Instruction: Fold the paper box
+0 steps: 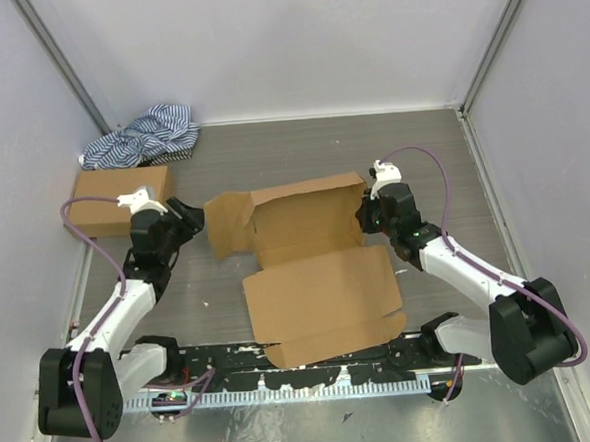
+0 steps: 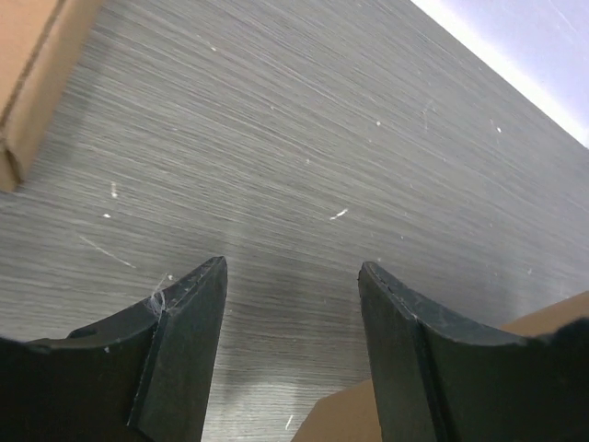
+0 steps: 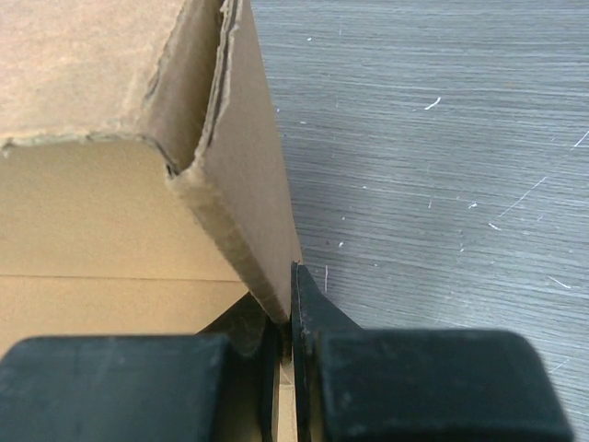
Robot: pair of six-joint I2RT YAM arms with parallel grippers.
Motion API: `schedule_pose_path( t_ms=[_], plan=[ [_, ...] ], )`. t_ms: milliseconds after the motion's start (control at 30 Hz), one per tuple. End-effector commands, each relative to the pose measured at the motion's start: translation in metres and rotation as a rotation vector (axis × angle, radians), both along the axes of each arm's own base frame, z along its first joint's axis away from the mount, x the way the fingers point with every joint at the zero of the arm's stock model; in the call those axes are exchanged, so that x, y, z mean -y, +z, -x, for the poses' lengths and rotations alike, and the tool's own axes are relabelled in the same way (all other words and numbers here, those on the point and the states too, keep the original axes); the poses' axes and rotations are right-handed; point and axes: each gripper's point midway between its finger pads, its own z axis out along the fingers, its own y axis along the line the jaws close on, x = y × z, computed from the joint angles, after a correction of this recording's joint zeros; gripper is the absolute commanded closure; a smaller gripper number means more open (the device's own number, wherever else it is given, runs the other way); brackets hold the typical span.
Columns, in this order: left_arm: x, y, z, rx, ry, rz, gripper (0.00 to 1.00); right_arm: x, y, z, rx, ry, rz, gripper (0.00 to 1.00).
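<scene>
the right gripper is clamping its fingers on the raised side wall of the paper box, its panels spreading flat beyond them. the left gripper is hovering, fingers apart, over the table, a flap just beside one finger. the light, stiff corrugated board is likely hinging only at creases, so flap edges are suiting a pinch.

No writing, label, brand, number or sign can be read in any of the views. The paper box shows only plain brown cardboard on every panel in sight, the carton at the back left is equally bare as far as it can be made out, and the cloth carries nothing but blue and white stripes
</scene>
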Motion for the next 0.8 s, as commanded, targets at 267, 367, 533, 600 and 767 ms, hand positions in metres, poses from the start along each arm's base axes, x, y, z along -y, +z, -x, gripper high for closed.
schedule_pose_path(
  t_ms=[267, 367, 533, 600, 767],
  plan=[
    [0.055, 0.007, 0.006, 0.244, -0.292, 0.177, 0.38, -0.011, 0.010, 0.000, -0.025, 0.073, -0.021, 0.99],
    [0.065, 0.008, 0.014, 0.255, -0.352, 0.204, 0.40, -0.012, 0.009, 0.000, -0.030, 0.075, -0.026, 0.99],
    [0.079, 0.022, 0.032, 0.296, -0.430, 0.227, 0.41, -0.014, 0.006, 0.001, -0.039, 0.082, -0.031, 0.99],
    [0.086, 0.027, 0.042, 0.302, -0.461, 0.227, 0.42, -0.014, 0.006, 0.001, -0.039, 0.082, -0.032, 0.99],
    [0.105, 0.038, 0.067, 0.316, -0.554, 0.185, 0.43, -0.014, 0.010, 0.001, -0.031, 0.084, -0.034, 0.99]
  ],
)
